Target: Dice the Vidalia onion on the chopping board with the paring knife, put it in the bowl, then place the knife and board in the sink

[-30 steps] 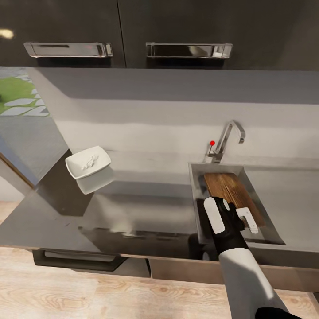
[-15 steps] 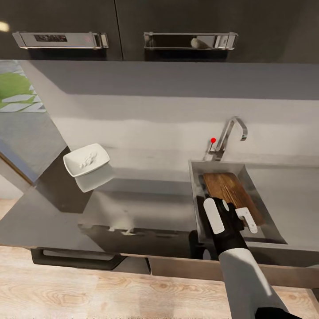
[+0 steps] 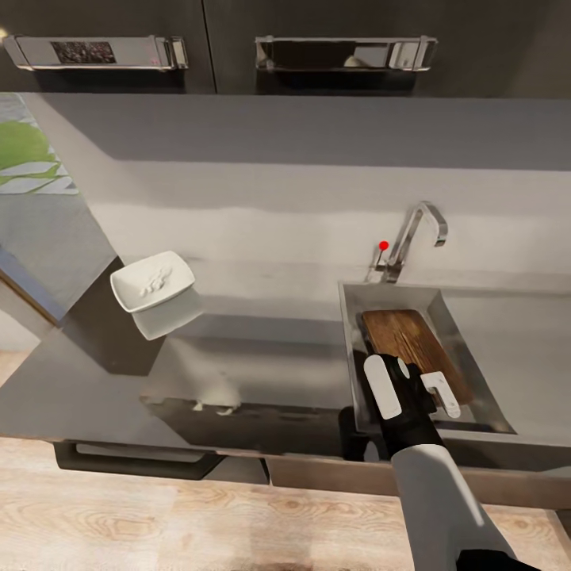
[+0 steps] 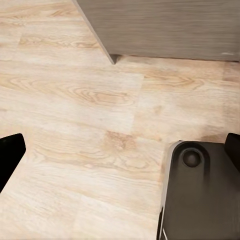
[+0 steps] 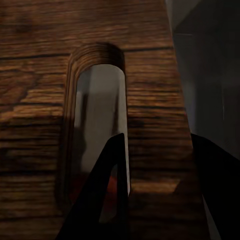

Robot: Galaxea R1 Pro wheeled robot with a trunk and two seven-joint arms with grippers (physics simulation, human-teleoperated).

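I am finishing the last step: the chopping board (image 3: 412, 346) is held over the sink (image 3: 351, 349), my right pincer (image 3: 415, 388) gripping its rim, still needing to lower and release it.

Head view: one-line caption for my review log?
Right gripper holding the chopping board over the sink; white bowl on countertop.

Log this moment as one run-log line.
stage: board into sink | chopping board: held over sink | right gripper: at board's slot end, gripping it | bowl: on countertop, white bits inside
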